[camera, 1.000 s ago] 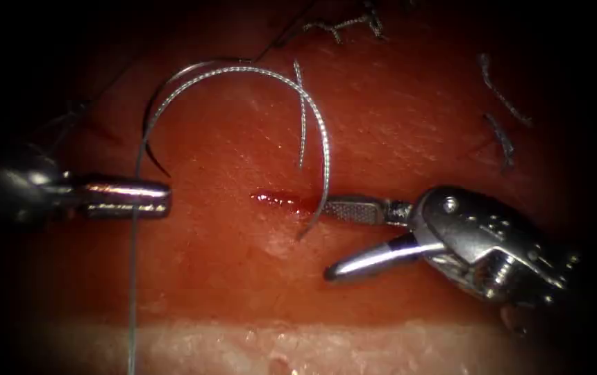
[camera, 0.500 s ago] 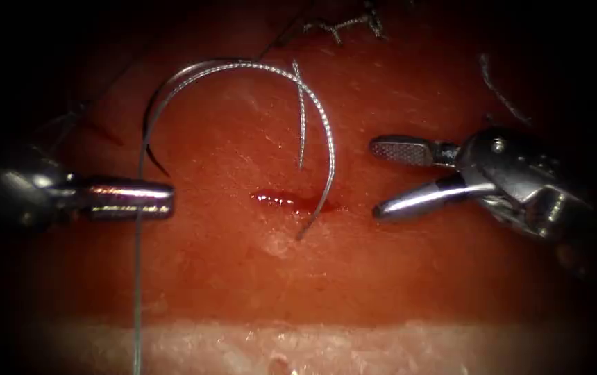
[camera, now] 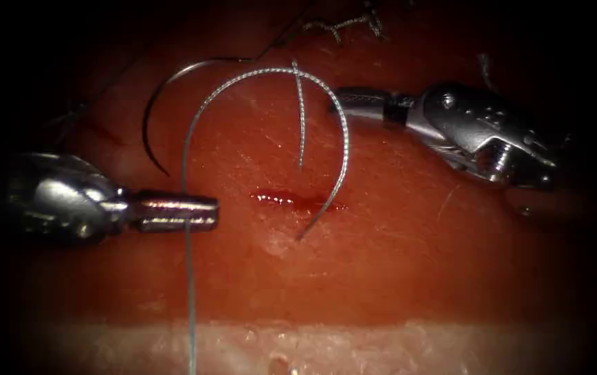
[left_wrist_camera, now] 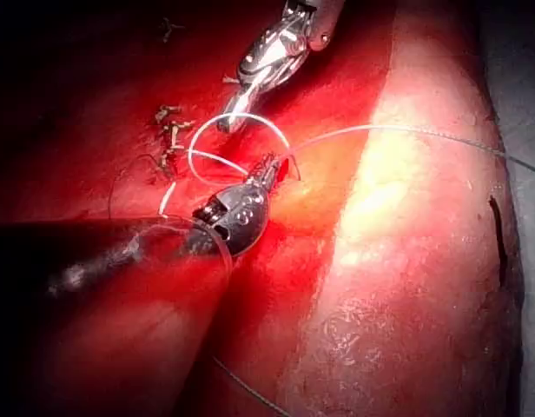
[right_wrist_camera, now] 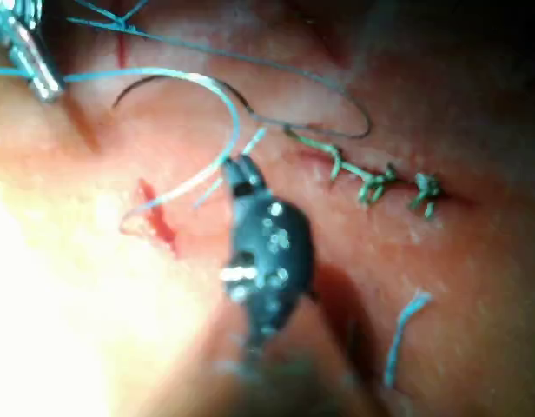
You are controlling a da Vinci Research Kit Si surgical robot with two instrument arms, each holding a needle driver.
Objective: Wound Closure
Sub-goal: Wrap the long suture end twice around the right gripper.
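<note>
left claw [camera: 198, 212] clamped on thread [camera: 189, 278], right claw [camera: 340, 98] closed at thread loop, grip unclear, needle [camera: 147, 132] lying free on tissue [camera: 396, 264] left of cut [camera: 291, 201]

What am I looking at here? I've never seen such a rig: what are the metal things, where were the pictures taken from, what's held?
This is a surgical practice robot stitching a cut in pork belly, the tissue. One picture looks down from an endoscope; the other two look along each arm's shaft from near its wrist. The left tool has its jaws shut on the thread, which arcs over into the cut. The right tool, jaws shut, touches that arc; whether it pinches it is unclear. The curved needle lies loose on the tissue left of the cut, held by neither.
</note>
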